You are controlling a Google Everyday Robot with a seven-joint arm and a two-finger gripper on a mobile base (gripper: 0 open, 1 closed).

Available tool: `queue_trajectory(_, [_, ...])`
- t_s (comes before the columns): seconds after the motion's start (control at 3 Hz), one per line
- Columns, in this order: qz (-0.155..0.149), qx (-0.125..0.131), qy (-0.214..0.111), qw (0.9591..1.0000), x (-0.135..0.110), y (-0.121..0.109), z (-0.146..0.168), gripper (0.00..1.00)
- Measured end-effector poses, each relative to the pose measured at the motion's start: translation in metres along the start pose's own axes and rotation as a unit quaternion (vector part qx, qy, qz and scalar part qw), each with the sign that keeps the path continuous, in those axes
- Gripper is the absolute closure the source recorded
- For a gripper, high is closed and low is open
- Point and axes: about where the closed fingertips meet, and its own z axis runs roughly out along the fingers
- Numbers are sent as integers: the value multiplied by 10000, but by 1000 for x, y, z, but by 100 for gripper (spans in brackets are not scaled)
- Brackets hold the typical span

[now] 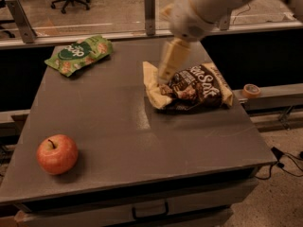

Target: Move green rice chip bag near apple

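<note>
Finger state on the gripper (169,65): cannot be told from where I stand. The gripper hangs on its pale arm above the left end of the brown-and-cream bag (191,86), right of the table's (118,126) centre.

Position of task items:
- Green rice chip bag (79,55): lies flat at the far-left corner of the table, well apart from the gripper and not grasped.
- Apple (57,153): sits near the front-left corner, well apart from both bags.

Status, as judged: the approach to the green rice chip bag is not yet complete.

Probable faults from this point:
1. Wrong item. The gripper is closest to the brown-and-cream bag; a descent here would take it instead.
2. Collision. A low traverse to the left could drag the brown-and-cream bag along.
3. Loss over the edge. The green rice chip bag lies close to the table's far and left edges; a glancing contact could push it off.
4. Slip. Crinkly film gives poor purchase if pinched shallowly.
5. Apple displacement. A round apple near the front edge could roll if the bag is set down against it.
</note>
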Motion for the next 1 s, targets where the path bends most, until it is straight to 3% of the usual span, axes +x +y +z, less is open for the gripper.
queue_trajectory(0.67, [-72, 106, -116, 9999, -14, -9, 4, 0])
queue_trajectory(1.0, [57, 224, -341, 9992, -25, -23, 23, 0])
